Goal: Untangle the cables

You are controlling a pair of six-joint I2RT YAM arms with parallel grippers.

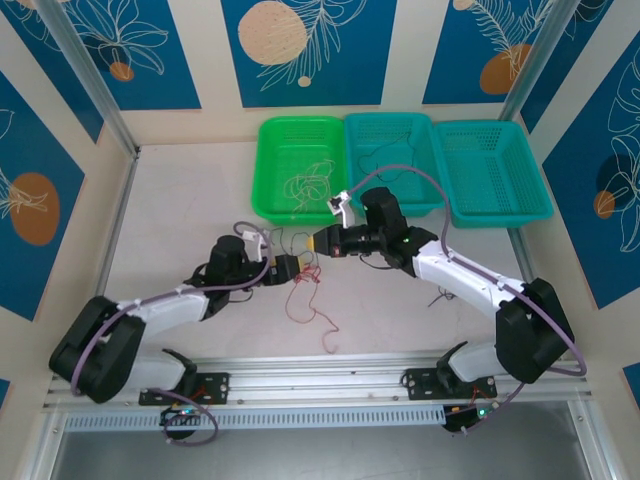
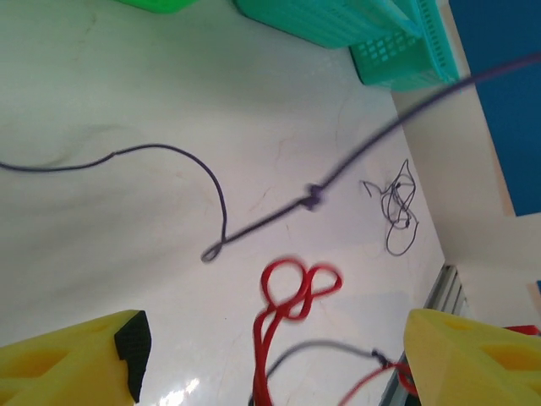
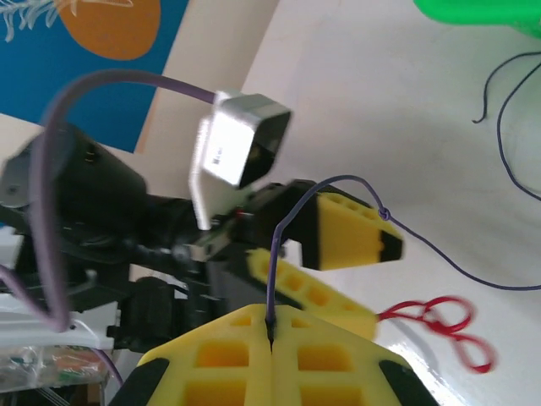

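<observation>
My right gripper (image 3: 270,320) is shut on a thin dark purple cable (image 3: 296,199), which rises from the closed pads, arcs over and trails off right across the table. In the top view the right gripper (image 1: 323,243) meets my left gripper (image 1: 297,266) at mid-table. The left gripper (image 2: 275,347) stands open, its yellow fingers (image 2: 76,364) far apart. A looped red cable (image 2: 292,292) lies between them on the table. The purple cable (image 2: 313,199) crosses above with a small knot. The red cable (image 1: 308,296) trails toward the front edge.
A green basket (image 1: 259,170) at the back holds several thin cables (image 1: 305,182). Two teal baskets (image 1: 391,119) (image 1: 545,185) stand to its right. A small dark cable bundle (image 2: 396,211) lies apart near the right wall. The front rail (image 1: 320,380) borders the table.
</observation>
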